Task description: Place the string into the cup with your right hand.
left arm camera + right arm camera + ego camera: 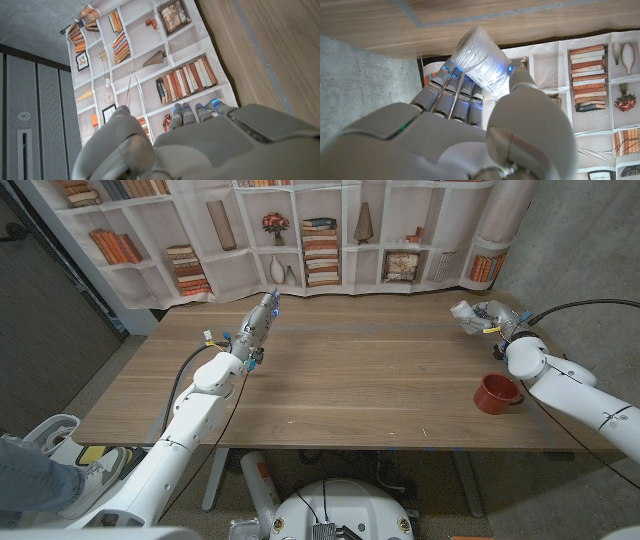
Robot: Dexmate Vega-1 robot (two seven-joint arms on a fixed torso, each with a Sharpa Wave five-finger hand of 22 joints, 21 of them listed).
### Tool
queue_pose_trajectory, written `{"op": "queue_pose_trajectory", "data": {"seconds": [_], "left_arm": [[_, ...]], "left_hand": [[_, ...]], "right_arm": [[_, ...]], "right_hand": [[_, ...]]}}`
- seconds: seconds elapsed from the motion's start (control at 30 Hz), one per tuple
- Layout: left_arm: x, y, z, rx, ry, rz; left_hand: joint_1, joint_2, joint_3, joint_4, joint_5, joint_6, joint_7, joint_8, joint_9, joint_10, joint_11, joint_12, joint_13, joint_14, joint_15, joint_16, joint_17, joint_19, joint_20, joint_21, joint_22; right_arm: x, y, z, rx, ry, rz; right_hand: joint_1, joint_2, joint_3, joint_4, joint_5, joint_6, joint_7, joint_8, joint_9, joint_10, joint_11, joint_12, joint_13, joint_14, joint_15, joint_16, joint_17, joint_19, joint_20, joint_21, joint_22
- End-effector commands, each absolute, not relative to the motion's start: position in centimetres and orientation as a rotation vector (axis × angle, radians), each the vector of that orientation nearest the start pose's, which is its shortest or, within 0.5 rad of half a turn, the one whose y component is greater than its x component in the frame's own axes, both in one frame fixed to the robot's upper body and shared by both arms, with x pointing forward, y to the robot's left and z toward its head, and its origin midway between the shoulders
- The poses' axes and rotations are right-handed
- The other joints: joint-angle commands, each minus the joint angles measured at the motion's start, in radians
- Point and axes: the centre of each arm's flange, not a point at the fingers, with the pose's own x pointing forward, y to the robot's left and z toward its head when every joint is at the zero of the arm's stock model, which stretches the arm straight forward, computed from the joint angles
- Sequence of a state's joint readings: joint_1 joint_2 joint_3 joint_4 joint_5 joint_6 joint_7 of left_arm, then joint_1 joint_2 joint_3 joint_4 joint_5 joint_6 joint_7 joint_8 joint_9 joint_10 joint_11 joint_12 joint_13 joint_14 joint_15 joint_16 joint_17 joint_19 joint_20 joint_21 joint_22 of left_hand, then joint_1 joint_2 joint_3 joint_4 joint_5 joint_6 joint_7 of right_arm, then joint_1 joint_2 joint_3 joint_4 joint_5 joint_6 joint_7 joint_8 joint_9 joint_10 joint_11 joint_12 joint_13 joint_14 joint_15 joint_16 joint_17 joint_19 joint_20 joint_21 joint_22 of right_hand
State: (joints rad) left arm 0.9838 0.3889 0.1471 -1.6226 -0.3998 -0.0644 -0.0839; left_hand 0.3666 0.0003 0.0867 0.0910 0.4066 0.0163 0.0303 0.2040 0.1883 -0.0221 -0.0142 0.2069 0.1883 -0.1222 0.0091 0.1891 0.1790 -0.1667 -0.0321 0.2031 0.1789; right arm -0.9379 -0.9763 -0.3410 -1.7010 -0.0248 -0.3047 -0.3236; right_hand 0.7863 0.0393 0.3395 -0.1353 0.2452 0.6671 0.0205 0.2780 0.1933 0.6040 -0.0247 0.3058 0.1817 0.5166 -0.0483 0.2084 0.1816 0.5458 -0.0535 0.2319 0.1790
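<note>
My right hand point(492, 318) is raised over the table's far right part and grips a white spool of string point(467, 311) wrapped in clear film. In the right wrist view the spool of string point(480, 62) sits between the fingers point(452, 90) and the thumb. A red cup point(495, 393) with a handle stands upright on the table near the right edge, closer to me than the hand and beside my right forearm. My left hand point(256, 330) hovers over the far left part of the table, fingers extended toward the backdrop, holding nothing; its palm point(210, 145) shows in the left wrist view.
The wooden table point(350, 380) runs wide between my arms. A printed bookshelf backdrop point(300, 240) hangs behind its far edge. A grey concrete wall stands on the right. A person's leg and shoe point(50, 475) are at the bottom left.
</note>
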Motion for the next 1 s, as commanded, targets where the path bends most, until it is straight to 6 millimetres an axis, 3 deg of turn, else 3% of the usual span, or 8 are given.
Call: {"op": "queue_pose_trajectory", "data": {"seconds": [0.03, 1.0], "left_arm": [[60.8, 26.1, 0.9, 0.051, -0.643, -0.246], [61.3, 25.2, 1.5, 0.068, -0.64, -0.266]], "left_hand": [[0.009, 0.006, -0.008, 0.001, -0.001, 0.007, 0.005, -0.002, 0.002, 0.005, -0.001, 0.0, 0.003, 0.001, -0.002, -0.001, 0.005, -0.033, -0.014, -0.001, 0.005], [0.012, 0.01, -0.014, 0.0, -0.002, 0.009, 0.006, -0.002, 0.002, 0.004, -0.002, -0.001, 0.003, 0.002, -0.001, 0.0, 0.005, -0.033, -0.014, 0.0, 0.005]], "right_arm": [[57.2, -41.2, 2.8, -0.938, -0.473, -0.397], [54.1, -42.7, 1.4, -0.79, -0.547, -0.368]], "right_hand": [[0.016, 0.037, 0.013, 0.003, -0.002, 0.072, -0.06, 0.009, 0.001, 0.011, 0.002, 0.001, 0.0, 0.013, -0.072, 0.0, 0.001, 0.009, -0.017, 0.0, 0.006], [0.021, 0.041, 0.016, 0.0, -0.009, 0.078, -0.063, 0.0, 0.001, 0.011, 0.001, -0.008, 0.0, 0.014, -0.072, -0.007, 0.001, 0.01, -0.02, -0.003, 0.007]]}}
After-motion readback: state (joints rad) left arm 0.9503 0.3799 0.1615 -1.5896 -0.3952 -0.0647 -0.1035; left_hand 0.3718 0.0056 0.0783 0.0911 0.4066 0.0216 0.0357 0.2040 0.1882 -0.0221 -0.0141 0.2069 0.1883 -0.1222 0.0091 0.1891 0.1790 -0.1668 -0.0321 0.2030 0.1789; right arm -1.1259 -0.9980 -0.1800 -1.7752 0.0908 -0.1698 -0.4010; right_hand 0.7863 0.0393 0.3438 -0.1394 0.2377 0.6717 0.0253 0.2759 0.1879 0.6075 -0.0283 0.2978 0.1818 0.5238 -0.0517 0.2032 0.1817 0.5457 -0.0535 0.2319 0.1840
